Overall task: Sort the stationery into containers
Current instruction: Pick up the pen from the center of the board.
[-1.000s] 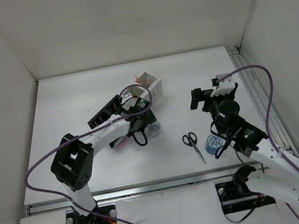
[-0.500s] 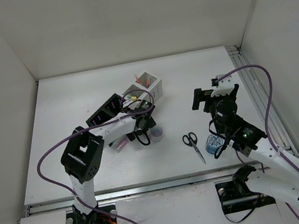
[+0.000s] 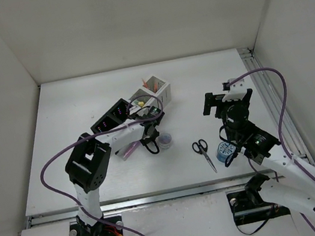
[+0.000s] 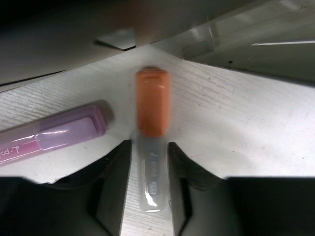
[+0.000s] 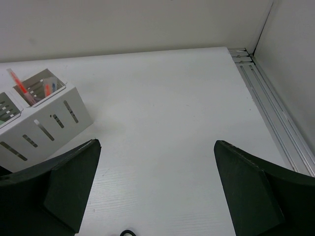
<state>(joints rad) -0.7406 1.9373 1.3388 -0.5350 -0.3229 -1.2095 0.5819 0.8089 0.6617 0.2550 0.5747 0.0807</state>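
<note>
In the left wrist view an orange-capped marker with a clear barrel lies on the table. My left gripper is shut on its barrel, one finger against each side. A pink marker lies just left of it. From above, the left gripper is low beside the purple-lidded tub, in front of the containers. My right gripper hangs open and empty over bare table. Black scissors and the blue tape roll lie near the right arm.
The white compartments hold orange pens, and the black compartments adjoin them on the left. A metal rail runs along the table's right edge. White walls enclose the table on three sides.
The left gripper has dropped toward the table and closed its fingers around the orange marker. The right arm has stayed still.
</note>
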